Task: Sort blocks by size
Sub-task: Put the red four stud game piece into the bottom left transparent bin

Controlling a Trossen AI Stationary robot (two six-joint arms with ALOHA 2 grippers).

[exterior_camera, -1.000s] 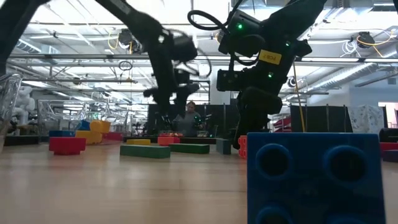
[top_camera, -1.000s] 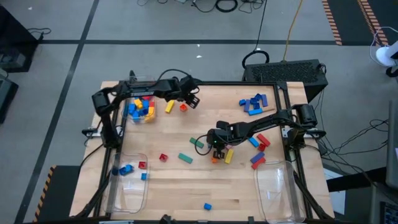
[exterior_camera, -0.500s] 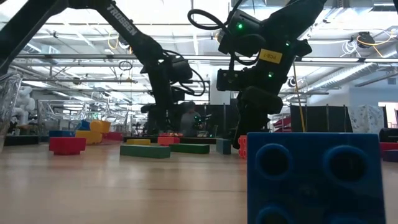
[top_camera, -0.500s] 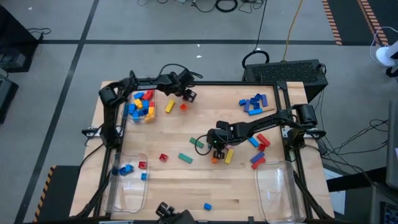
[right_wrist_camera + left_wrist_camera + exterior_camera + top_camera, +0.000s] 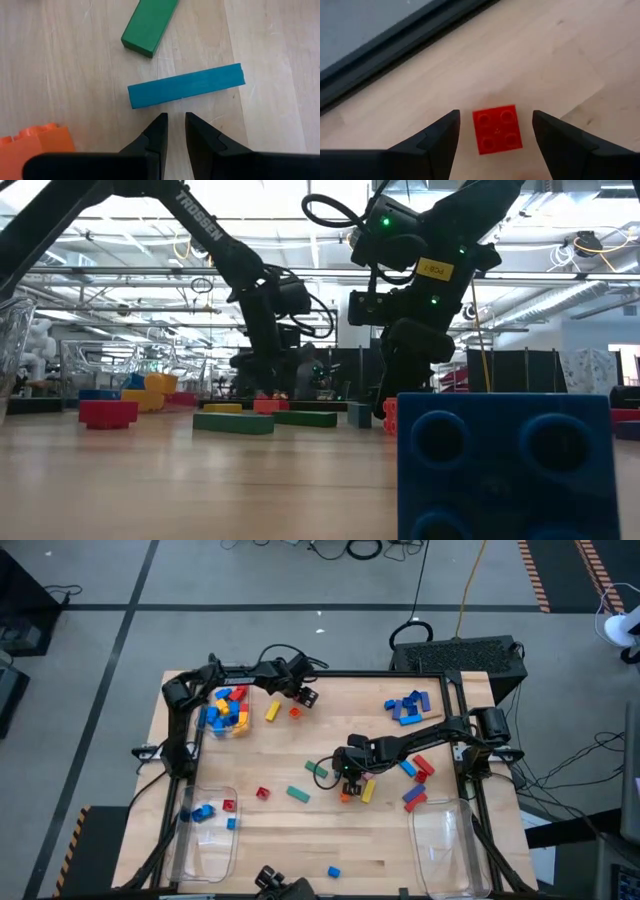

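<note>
— Where is the left hand [image 5: 495,131]?

— Over the far side of the pale, grained wooden desk [image 5: 300,830], fingers apart around a small square red brick [image 5: 497,129] with four round studs, lying flat and untouched.

— And the right hand [image 5: 173,131]?

— Mid-desk, fingers nearly together, gripping nothing. Just ahead lie a smooth teal bar [image 5: 186,85] and a green bar [image 5: 150,23]; an orange studded brick [image 5: 34,143] sits beside it.

— The other blocks?

— Scattered; some fill the clear plastic bin [image 5: 224,711].

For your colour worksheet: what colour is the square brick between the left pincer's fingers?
Red square brick; the left wrist view shows it best.
</note>
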